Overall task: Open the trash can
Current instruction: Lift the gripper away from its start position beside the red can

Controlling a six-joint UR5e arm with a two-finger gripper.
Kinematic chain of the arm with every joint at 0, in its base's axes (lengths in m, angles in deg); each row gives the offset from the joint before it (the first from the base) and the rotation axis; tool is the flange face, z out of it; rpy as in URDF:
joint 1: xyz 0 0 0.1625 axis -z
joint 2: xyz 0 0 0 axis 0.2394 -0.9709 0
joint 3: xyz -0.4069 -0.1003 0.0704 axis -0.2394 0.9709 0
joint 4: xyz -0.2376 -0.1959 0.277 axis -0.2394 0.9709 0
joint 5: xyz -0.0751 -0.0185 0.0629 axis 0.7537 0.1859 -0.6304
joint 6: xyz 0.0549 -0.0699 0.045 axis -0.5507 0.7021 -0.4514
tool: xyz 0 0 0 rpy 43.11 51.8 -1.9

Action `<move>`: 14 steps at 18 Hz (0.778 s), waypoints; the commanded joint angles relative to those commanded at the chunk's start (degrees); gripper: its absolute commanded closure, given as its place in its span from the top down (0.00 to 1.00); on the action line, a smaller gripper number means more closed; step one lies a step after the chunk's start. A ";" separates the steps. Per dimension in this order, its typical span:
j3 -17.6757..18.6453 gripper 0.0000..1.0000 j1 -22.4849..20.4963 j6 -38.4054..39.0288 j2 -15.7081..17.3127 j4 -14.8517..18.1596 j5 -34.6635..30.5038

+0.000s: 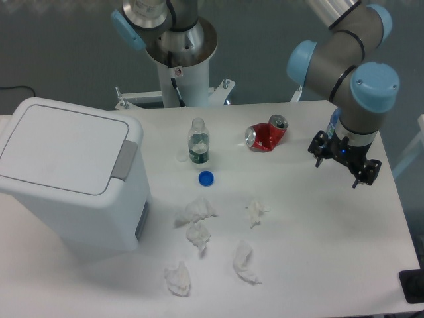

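The trash can [63, 172] is a large white boxy bin at the left of the table. Its flat white lid [59, 146] lies closed, with a grey push tab [123, 161] on its right edge. My gripper [342, 169] hangs at the far right of the table, well away from the bin. Its two dark fingers point down and stand apart, with nothing between them.
A small clear bottle [198, 142] stands mid-table with its blue cap [207, 178] lying in front. A crushed red can [266, 134] lies to the right of the bottle. Several crumpled white tissues [197, 211] lie in the front middle. The arm's base [180, 59] stands behind the table.
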 joint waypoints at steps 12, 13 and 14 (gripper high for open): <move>0.70 1.00 2.63 5.88 0.88 0.17 0.09; 0.79 1.00 3.25 6.76 1.31 0.35 0.00; 1.23 1.00 4.04 8.51 1.93 0.61 0.00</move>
